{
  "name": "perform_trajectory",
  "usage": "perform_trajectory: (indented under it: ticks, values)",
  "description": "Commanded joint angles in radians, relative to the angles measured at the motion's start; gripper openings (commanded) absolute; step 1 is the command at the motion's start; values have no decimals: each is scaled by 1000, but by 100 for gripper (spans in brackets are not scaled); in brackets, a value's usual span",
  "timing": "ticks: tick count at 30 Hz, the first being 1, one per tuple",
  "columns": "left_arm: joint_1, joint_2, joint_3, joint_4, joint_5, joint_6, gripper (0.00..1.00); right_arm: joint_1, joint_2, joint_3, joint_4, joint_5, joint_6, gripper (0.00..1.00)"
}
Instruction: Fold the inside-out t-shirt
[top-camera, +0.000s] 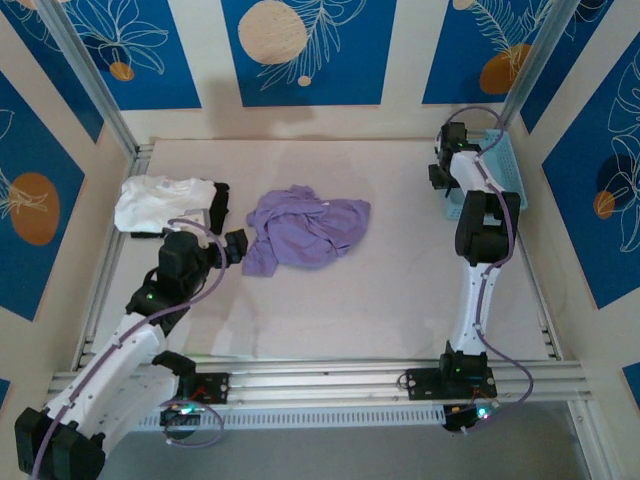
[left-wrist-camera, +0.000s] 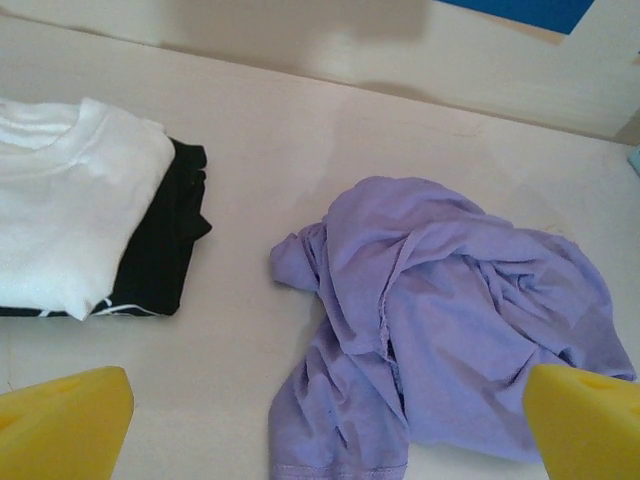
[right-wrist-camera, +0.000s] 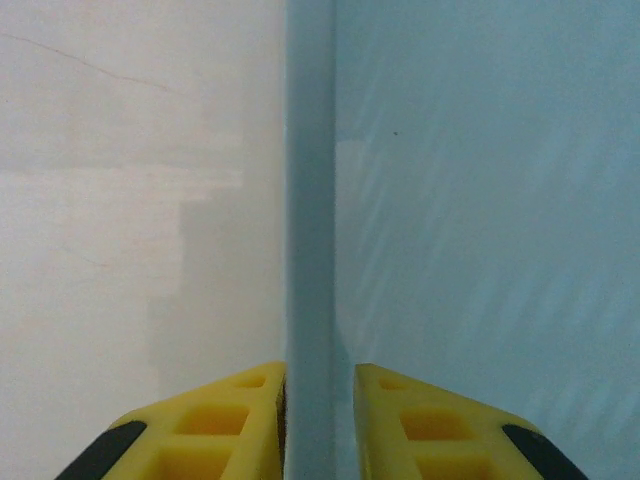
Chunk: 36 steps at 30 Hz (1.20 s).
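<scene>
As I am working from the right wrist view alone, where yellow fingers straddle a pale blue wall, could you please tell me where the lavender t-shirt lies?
Observer: The lavender t-shirt lies crumpled and unfolded near the middle of the table, well to the left of the right gripper.
Operator: Thank you. What is that blue wall?
Observer: It belongs to a light-blue basket at the table's far right corner.
Operator: And is the left arm busy?
Observer: The left gripper hangs open beside the t-shirt's left edge, holding nothing.
</scene>
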Motion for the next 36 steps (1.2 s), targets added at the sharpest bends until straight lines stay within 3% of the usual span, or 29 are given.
perform_trajectory:
  ticks: [1,5,10,15,22,28,36]
  values:
    - [-8,27,-10,25,22,17,100,-43,16,91,-34,117,-43,24]
    - [-8,108,0,28,-5,15,100,-60,4,158,-70,139,-10,31]
    - [9,289,63,54,-73,41,100,-30,-60,142,-60,71,8,55]
    - [94,541,212,75,9,64,100,37,-147,59,-12,-34,25,68]
    - [174,895,453,85,180,22,100,182,-256,-39,42,-123,43,71]
    - [211,1078,612,74,285,-3,98,318,-314,-110,68,-131,62,71]
    - [300,1181,664,22,271,-56,96,453,-435,-321,200,-449,177,72]
